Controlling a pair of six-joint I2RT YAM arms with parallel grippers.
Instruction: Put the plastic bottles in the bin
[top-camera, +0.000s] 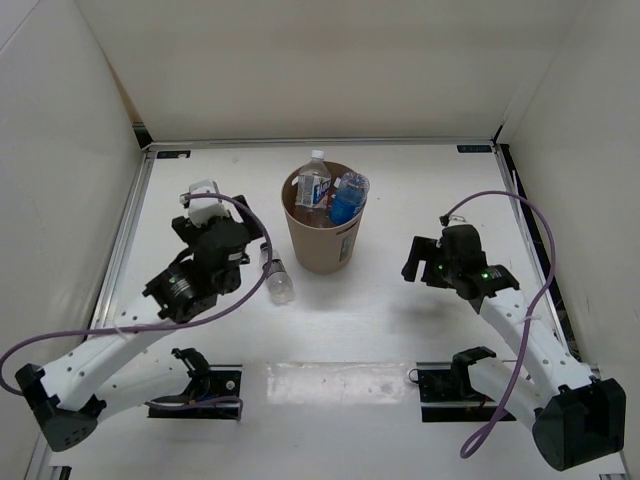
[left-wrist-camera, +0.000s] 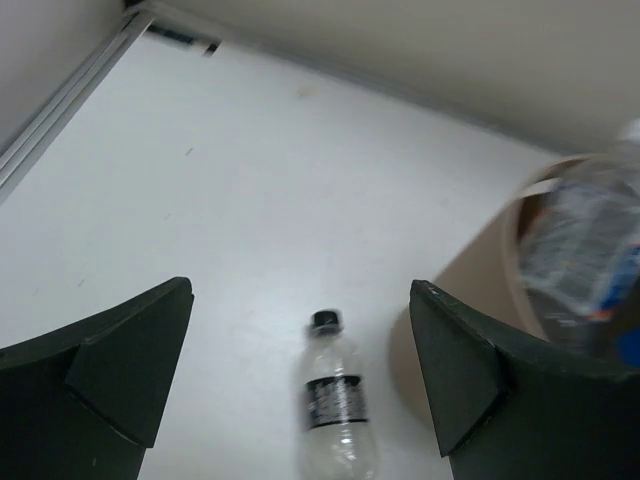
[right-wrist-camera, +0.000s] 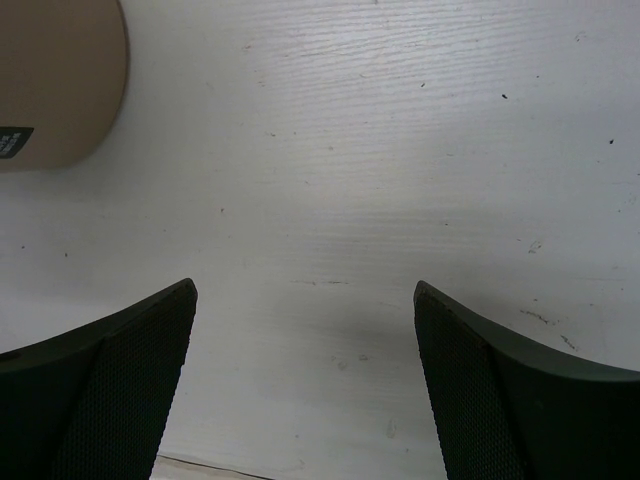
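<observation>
The tan bin (top-camera: 322, 238) stands upright at the middle of the table. A white-capped labelled bottle (top-camera: 314, 183) and a blue-tinted bottle (top-camera: 348, 198) stick out of its top. A clear bottle with a dark cap and dark label (top-camera: 279, 281) lies on the table just left of the bin. My left gripper (top-camera: 215, 238) is open and hovers above and left of this lying bottle. In the left wrist view the bottle (left-wrist-camera: 335, 410) lies between the open fingers of the left gripper (left-wrist-camera: 300, 290), untouched, with the bin (left-wrist-camera: 480, 290) at the right. My right gripper (top-camera: 425, 256) is open and empty, right of the bin.
White walls close in the table at the back and both sides. A metal rail (top-camera: 128, 225) runs along the left edge. Purple cables (top-camera: 520, 215) loop off both arms. The right wrist view shows bare table below the right gripper (right-wrist-camera: 305, 288), with the bin's side (right-wrist-camera: 60, 80) at the upper left.
</observation>
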